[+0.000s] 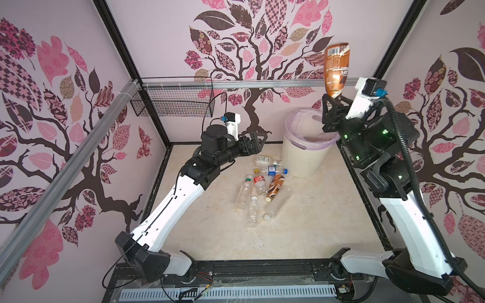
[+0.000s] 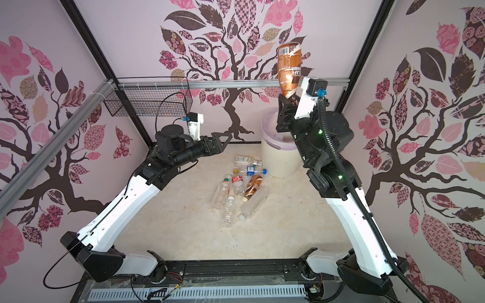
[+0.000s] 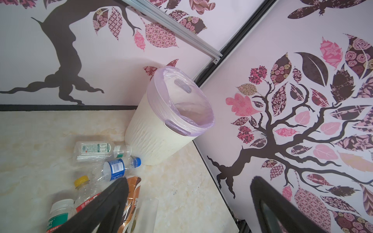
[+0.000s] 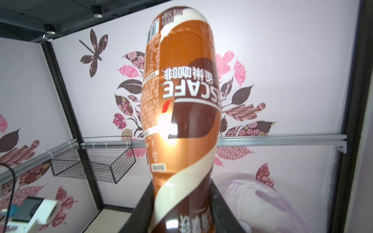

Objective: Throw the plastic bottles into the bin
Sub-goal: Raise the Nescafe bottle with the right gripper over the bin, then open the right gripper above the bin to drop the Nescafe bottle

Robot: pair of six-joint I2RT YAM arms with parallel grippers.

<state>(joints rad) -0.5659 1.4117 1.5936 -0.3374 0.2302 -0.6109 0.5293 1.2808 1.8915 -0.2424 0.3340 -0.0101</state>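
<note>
Right gripper (image 1: pixel 336 101): mine, clamped tight on the narrow neck end of a brown-and-cream coffee-label plastic bottle (image 1: pixel 336 68), nothing else in it.
Bottle axis: pretty much upright but upside down. Base is up in the air and the neck is down between my jaws, leaning a touch. Cap is hidden, so can't say what colour.
Bin from the gripper: the round cream-white ribbed plastic bin (image 1: pixel 301 157) with the lilac bag sits below me, its mouth a bit toward the left in both top views. I'm roughly above its right-hand rim, not dead centre.
What that means: my guess is letting go right here risks a rim bounce, so scoot over the opening or tip the base toward it first.
Left gripper (image 1: pixel 257 140): jaws wide apart, empty, hovering above the pale marbled floor (image 1: pixel 328 223).
Loose plastic bottles (image 1: pixel 277 204): clear and labelled ones lying on that floor beside the bin, nearer the left arm than mine.
</note>
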